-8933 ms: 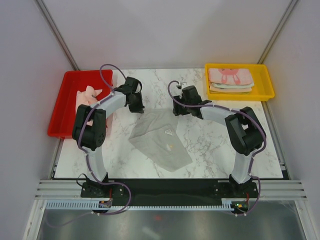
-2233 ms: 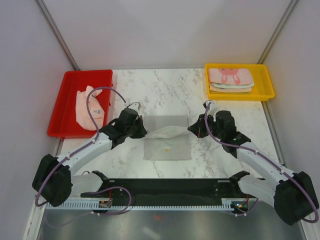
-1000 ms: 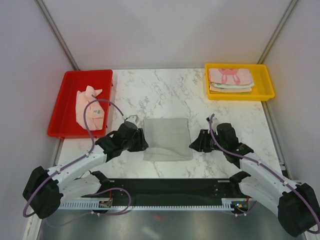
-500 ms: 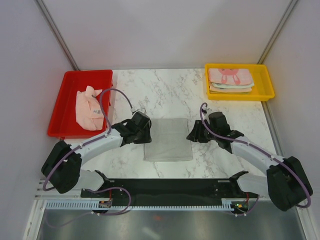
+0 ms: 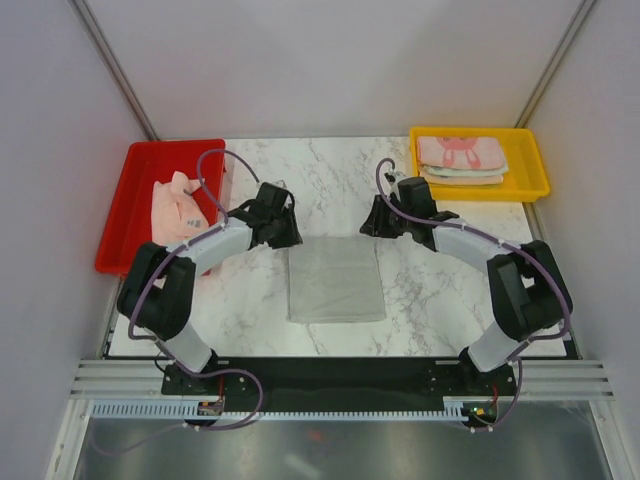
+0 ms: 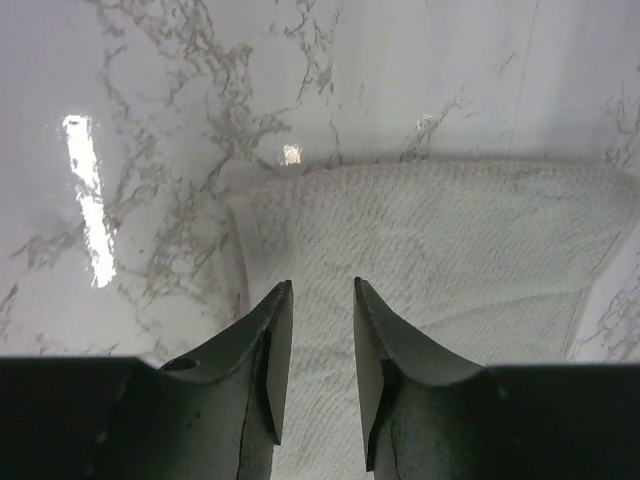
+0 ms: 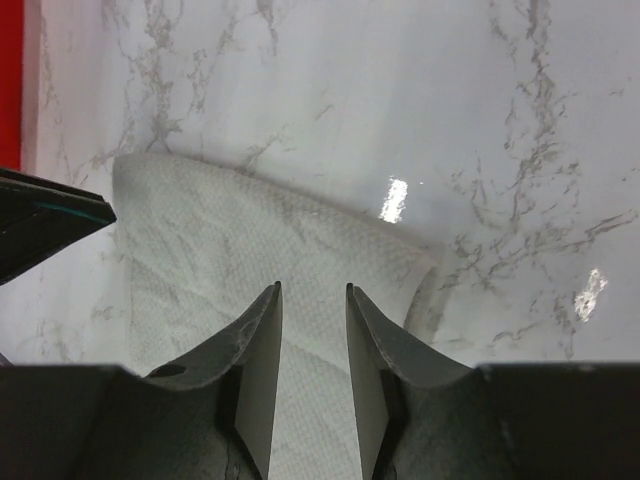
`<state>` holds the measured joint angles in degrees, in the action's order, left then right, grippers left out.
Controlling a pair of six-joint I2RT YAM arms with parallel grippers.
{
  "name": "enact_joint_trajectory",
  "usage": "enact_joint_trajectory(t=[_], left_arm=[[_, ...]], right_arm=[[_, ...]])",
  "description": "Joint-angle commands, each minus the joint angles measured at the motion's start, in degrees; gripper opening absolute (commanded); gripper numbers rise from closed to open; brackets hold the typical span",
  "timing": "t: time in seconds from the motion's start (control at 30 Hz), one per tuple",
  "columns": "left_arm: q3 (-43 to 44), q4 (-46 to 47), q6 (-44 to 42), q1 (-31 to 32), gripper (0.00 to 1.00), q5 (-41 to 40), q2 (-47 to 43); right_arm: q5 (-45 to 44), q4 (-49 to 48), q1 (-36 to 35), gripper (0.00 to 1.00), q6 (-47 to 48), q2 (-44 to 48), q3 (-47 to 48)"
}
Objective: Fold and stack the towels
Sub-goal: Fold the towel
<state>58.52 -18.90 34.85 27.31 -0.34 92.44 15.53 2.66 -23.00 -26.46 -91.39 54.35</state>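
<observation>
Top external view showed the folded towel (image 5: 335, 280) lying flat on the marble table (image 5: 330, 170), its near edge toward the arm bases with bare marble on both sides. It looked close to square, so no clear long axis could be told.

Both grippers hung over the towel's far edge. The left gripper (image 5: 284, 226) was at its far-left corner and the right gripper (image 5: 371, 222) at its far-right corner, each about equally close to its own corner. In the left wrist view the left gripper (image 6: 320, 300) had its fingers apart with nothing between them, and the towel (image 6: 440, 250) spread beneath and to the right. The right wrist view mirrored this: the right gripper (image 7: 311, 300) also stood parted and empty over the towel (image 7: 230, 250), whose corner lay just right of the fingers.

Beyond the towel's far edge the marble was open. Farther off and to its right sat the yellow tray (image 5: 480, 191) with the stacked towels (image 5: 460, 155); the right arm was nearer to it. To the towel's left, the red tray (image 5: 135, 190) held a crumpled pink towel (image 5: 165, 215), on the left arm's side. A pinch at both far corners seemed the likely next need.
</observation>
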Motion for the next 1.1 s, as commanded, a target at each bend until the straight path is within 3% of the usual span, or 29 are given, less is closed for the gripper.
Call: enact_joint_trajectory(t=[0.0,0.33,0.6,0.77,0.93,1.07], left_arm=[[4.23,2.72,-1.9,-0.33,0.37,3.68,6.32],[13.71,1.5,-2.59,-3.75,0.35,3.06,17.67],[19.44,-2.02,-5.41,-4.02,0.43,9.46,16.03],[13.56,-2.9,-3.39,-2.53,0.44,12.81,7.5],[0.06,-3.25,1.18,-0.95,0.43,13.7,-2.15],[-9.11,-3.43,2.68,-0.86,0.42,10.03,-6.83]], right_arm=[[5.02,-1.42,3.57,0.39,2.29,-5.27,2.6],[3.1,-2.22,8.5,0.32,5.8,-13.37,6.82],[4.94,3.15,8.5,0.23,4.23,-6.27,9.55],[13.45,-1.32,6.92,0.12,-0.52,-5.02,6.57],[15.59,-7.39,6.39,0.12,-3.16,-6.87,1.83],[16.47,-11.79,6.39,0.13,-2.73,-9.15,-0.73]])
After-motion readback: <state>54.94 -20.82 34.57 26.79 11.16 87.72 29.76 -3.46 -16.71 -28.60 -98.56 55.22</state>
